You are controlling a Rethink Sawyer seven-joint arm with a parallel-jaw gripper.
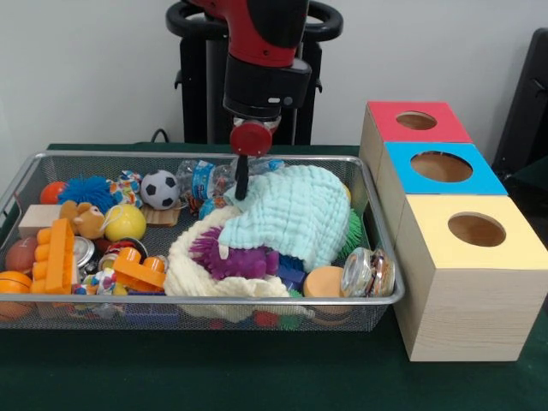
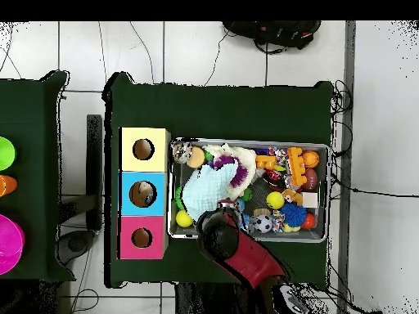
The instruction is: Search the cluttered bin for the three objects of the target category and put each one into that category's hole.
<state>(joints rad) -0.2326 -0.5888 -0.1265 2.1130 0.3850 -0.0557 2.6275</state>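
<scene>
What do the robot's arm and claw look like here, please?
The arm is glossy red with a chunky black wrist section. Beneath it sits a round red disc, and the claw below that is thin, dark and narrow. No cables show, but small white markings do.

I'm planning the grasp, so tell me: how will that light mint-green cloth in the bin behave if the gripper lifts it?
The mint-green cloth looks soft and quilted, draped over other toys, so it will probably sag and hang limp. It seems light for its spread. Since it overlaps the purple spiky toy, lifting it may drag or uncover neighbours. The gripper is at its edge.
</scene>
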